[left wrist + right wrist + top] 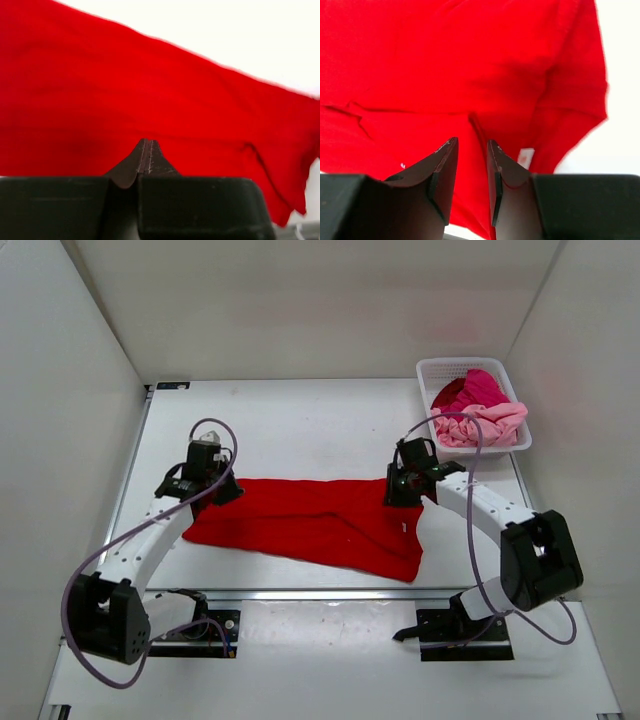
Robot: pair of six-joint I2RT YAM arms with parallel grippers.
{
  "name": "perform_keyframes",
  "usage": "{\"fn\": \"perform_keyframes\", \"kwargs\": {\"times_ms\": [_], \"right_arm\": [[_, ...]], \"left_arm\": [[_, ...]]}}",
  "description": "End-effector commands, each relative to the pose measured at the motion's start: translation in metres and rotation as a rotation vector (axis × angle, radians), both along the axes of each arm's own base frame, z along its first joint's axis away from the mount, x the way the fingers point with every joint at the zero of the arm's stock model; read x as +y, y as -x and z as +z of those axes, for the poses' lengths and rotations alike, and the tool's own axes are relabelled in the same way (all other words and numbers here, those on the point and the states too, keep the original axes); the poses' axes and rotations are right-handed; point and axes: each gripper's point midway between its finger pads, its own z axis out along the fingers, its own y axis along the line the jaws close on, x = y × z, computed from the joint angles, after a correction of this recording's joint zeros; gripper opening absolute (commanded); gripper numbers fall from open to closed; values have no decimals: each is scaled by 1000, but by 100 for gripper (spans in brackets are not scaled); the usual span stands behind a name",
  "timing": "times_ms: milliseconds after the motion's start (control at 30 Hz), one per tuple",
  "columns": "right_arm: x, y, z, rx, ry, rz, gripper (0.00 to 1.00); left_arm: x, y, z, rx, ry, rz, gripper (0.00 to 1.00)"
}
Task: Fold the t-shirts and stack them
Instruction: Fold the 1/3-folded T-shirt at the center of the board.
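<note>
Bright, even light — wrist backgrounds overexposed

Quick headcount from my end. On the white surface: one bright red soft cloth t-shirt with one small white neck label. One white plastic lattice basket, and bunched inside it one dark red cloth shirt, one magenta cloth shirt and one pale pink cloth shirt. So four shirts total. And two black two-finger tools: my left tool and my right tool.
</note>
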Motion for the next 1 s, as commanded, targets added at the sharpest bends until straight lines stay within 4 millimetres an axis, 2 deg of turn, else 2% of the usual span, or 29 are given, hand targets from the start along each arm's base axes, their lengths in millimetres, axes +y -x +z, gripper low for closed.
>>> {"fn": "perform_keyframes", "kwargs": {"times_ms": [0, 133, 400, 500, 567, 633, 733, 767, 833, 967], "right_arm": [[19, -22, 10, -71, -25, 13, 27], [24, -26, 1, -55, -37, 4, 27], [23, -27, -24, -4, -6, 6, 27], [27, -31, -17, -30, -6, 10, 20], [31, -27, -16, -24, -17, 20, 18], [35, -28, -9, -38, -29, 23, 10], [39, -22, -5, -39, -20, 33, 3], [36, -19, -5, -30, -16, 27, 1], [44, -9, 4, -47, -22, 40, 0], [56, 20, 17, -35, -27, 87, 1]], "left_arm": [[-16, 21, -3, 15, 73, -54, 2], [-24, 38, -14, 52, 90, -84, 2], [-29, 45, -8, 46, 64, -138, 2], [-27, 48, -14, 57, 64, -130, 2], [-27, 51, -17, 62, 65, -130, 1], [-27, 52, -20, 64, 73, -133, 2], [-27, 52, -21, 69, 85, -121, 2], [-28, 51, -20, 65, 87, -120, 2], [-28, 48, -17, 57, 87, -120, 2], [-29, 46, -16, 56, 101, -113, 2]]}}
